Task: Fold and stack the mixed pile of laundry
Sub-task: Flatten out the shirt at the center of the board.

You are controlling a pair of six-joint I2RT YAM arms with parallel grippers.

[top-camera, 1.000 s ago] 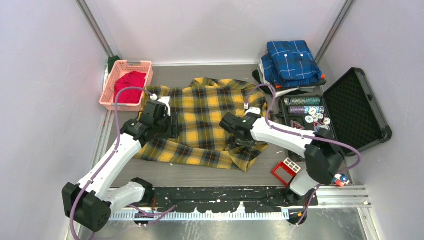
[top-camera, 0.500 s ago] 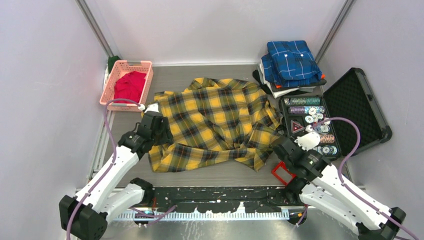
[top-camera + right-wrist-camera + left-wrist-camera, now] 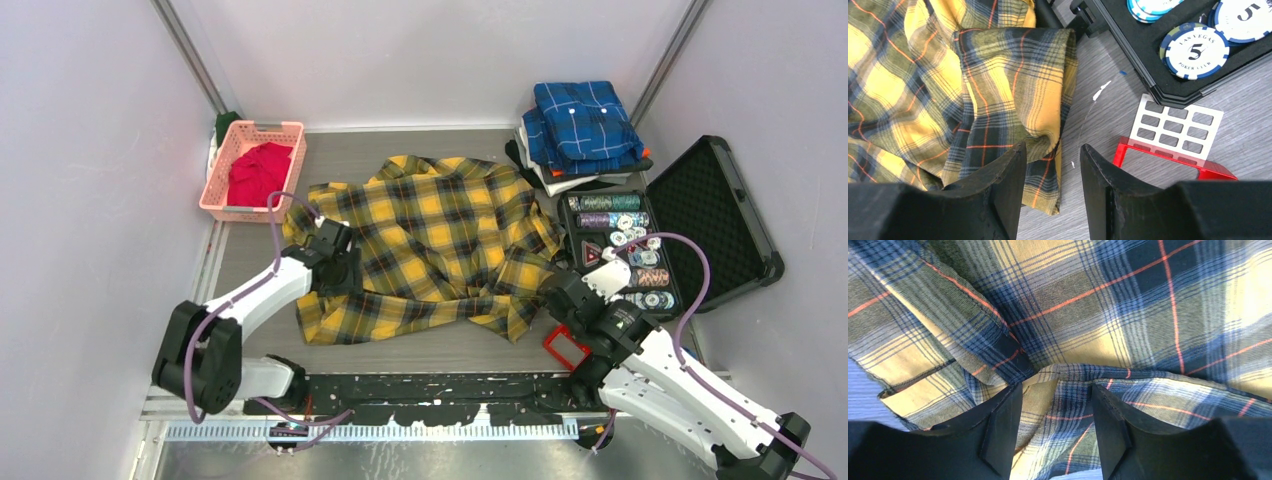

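The yellow-and-black plaid shirt (image 3: 440, 230) lies spread and rumpled across the middle of the table. My left gripper (image 3: 345, 270) hovers low over its left part. In the left wrist view this gripper (image 3: 1055, 387) stands open, with a raised fold of plaid cloth (image 3: 1073, 405) between its fingers, not pinched. My right gripper (image 3: 555, 290) is at the shirt's lower right corner. The right wrist view shows it (image 3: 1050, 147) open, with the hem corner (image 3: 1048, 175) lying under the gap. The red T-shirt (image 3: 258, 170) lies bunched in the pink basket (image 3: 215, 195).
A folded blue plaid shirt (image 3: 585, 120) tops a stack at the back right. An open black case (image 3: 710, 215) holds poker chips (image 3: 1192, 52), and a red-and-white rack (image 3: 1173, 130) lies close to my right gripper. Grey walls close in on both sides.
My right arm pulled back from the shirt's right part to its lower right corner and opened, letting go of the cloth. The shirt shifted right. My left gripper came down low over the shirt.
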